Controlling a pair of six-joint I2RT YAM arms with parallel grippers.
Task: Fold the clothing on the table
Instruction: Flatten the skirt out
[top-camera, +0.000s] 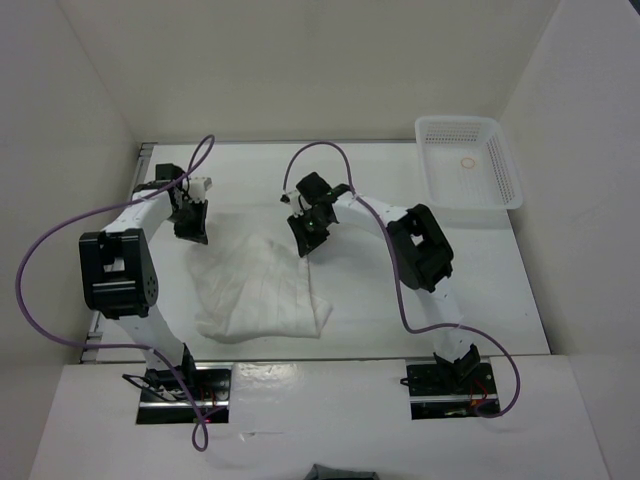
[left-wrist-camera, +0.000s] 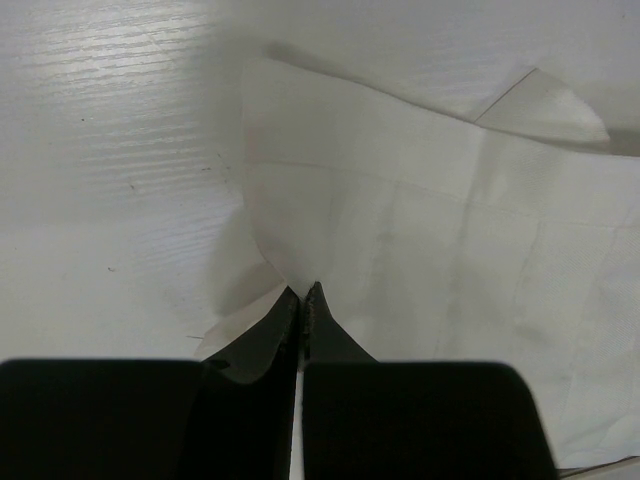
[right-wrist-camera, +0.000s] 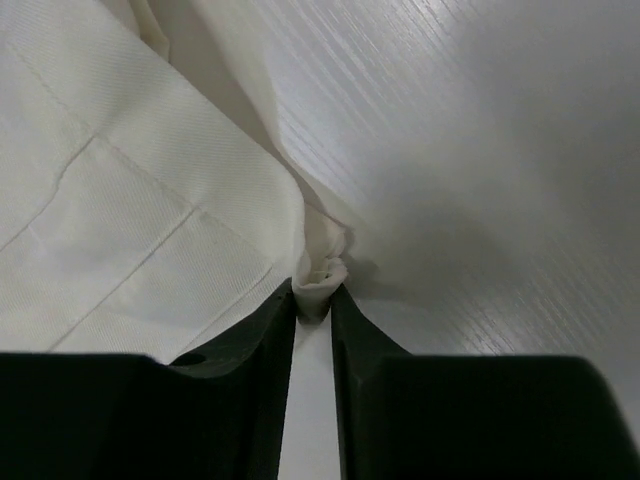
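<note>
Both arms reach out to the far part of the clothing (top-camera: 262, 290), which lies loosely spread on the table (top-camera: 420, 310), left of centre. It is well apart from the basket (top-camera: 470, 165) at the far right corner.

Left gripper (left-wrist-camera: 303, 300): jaws shut to a hairline, with the garment's left edge running in at the tips. I judge it pinched, thin as the cloth is.

Right gripper (right-wrist-camera: 318, 292): jaws narrow, clamped on a small puckered bunch of the far right corner.

Reason for the two holds, as I read it: to lift the far edge evenly and carry it toward the near hem for a first fold.

The body of the cloth lies on the near side of both grippers, resting on the table, pleat lines showing.
</note>
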